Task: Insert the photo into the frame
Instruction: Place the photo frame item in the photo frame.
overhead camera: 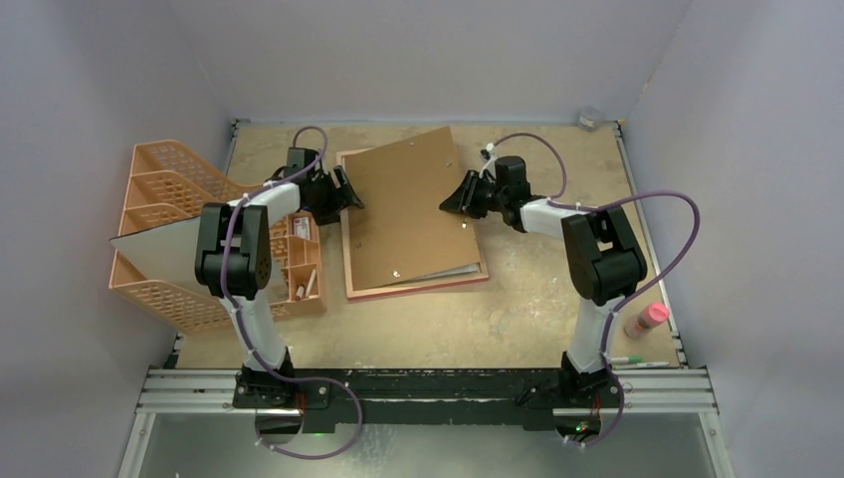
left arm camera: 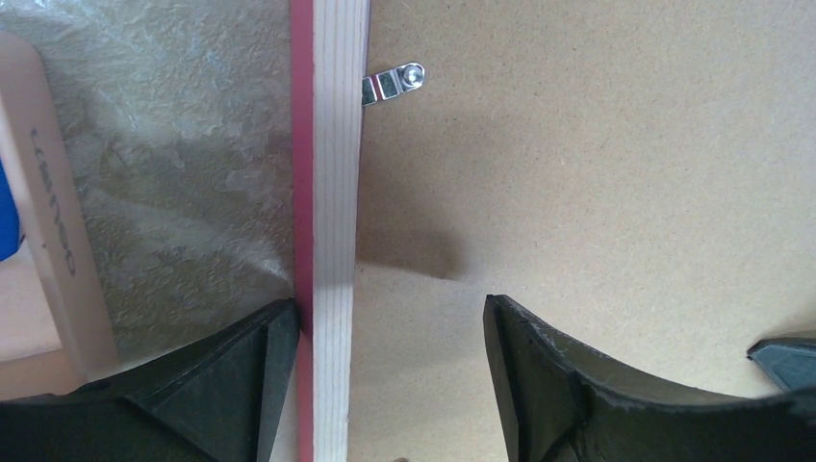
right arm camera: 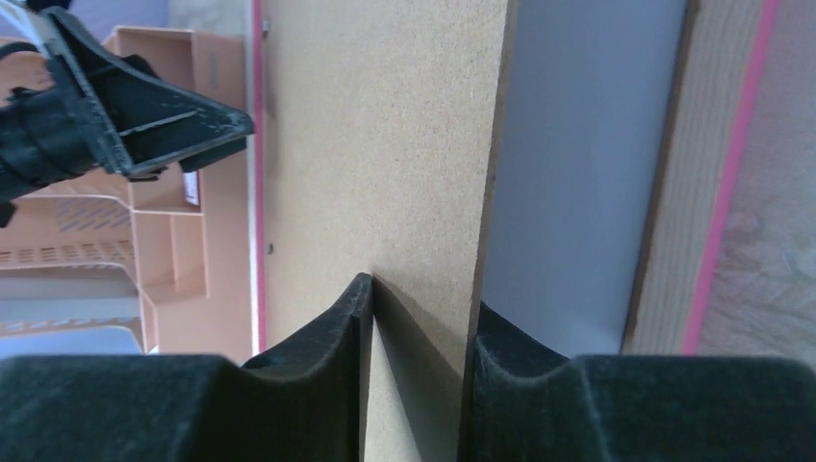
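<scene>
Two tools are bracketing the frame (left arm camera: 332, 192) in the middle of the overhead view, and neither is touching the photo (overhead camera: 159, 254). The photo is lying at the far left of that view, pale blank side up, resting across the orange mesh organiser (overhead camera: 164, 179) and partly hidden under the left arm. The frame is lying face down on the counter (overhead camera: 537, 299), its long axis running from the top of the picture toward the bottom. The brown backing board (overhead camera: 408, 214) is sitting over its opening, skewed against the rails.

The left tool (overhead camera: 346, 191) is standing with its jaws apart, straddling the frame's left rail near the upper left corner, one finger on the counter side and the other over the board. Just ahead of it a small metal clip (left arm camera: 395, 82) is jutting from the rail across the board's edge.

The right tool (overhead camera: 450, 203) is reaching in at the board's right edge, one finger above it and one beneath. The wrist view is showing a grey-blue surface under the raised board. Its jaws are bracketing that edge, but from this angle I cannot tell whether they are actually pinching it.

The relation that is mattering most is this: the photo is lying left of the left tool, on the side away from the frame. By my reading the left arm is the nearer one, while the right would be reaching across the whole frame. The board is covering the opening, so it is probably needing to come clear first.
</scene>
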`<state>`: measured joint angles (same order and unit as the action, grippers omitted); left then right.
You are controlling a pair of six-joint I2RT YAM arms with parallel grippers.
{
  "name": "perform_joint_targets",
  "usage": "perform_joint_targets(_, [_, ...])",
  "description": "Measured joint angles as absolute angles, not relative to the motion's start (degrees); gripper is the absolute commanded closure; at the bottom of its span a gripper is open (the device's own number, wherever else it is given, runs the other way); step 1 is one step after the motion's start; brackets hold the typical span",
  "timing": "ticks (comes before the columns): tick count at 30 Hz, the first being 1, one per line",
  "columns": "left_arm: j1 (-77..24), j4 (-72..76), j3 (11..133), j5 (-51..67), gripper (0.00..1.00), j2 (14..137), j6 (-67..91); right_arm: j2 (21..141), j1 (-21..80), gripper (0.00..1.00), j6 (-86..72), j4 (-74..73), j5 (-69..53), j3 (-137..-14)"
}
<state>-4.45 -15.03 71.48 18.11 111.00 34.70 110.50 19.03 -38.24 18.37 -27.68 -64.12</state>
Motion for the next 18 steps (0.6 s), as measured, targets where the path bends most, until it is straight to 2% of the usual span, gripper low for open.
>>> perform_joint_targets(6, [-3.3,-13.6,71.4,21.5,0.3,111.6,34.4,110.8,18.7,0.75,-40.0,22.3,-30.3,-64.1])
perform_joint_targets(13, [-3.0,-12.8,71.3,22.3,0.3,111.8,34.3,111.2,18.0,0.86,-41.1,25.0,-31.7,-62.5])
perform_joint_targets(18, [-3.0,-11.8,71.2,23.3,0.26,112.0,34.4,110.4,17.1,0.98,-42.5,28.5,-33.6,-59.6])
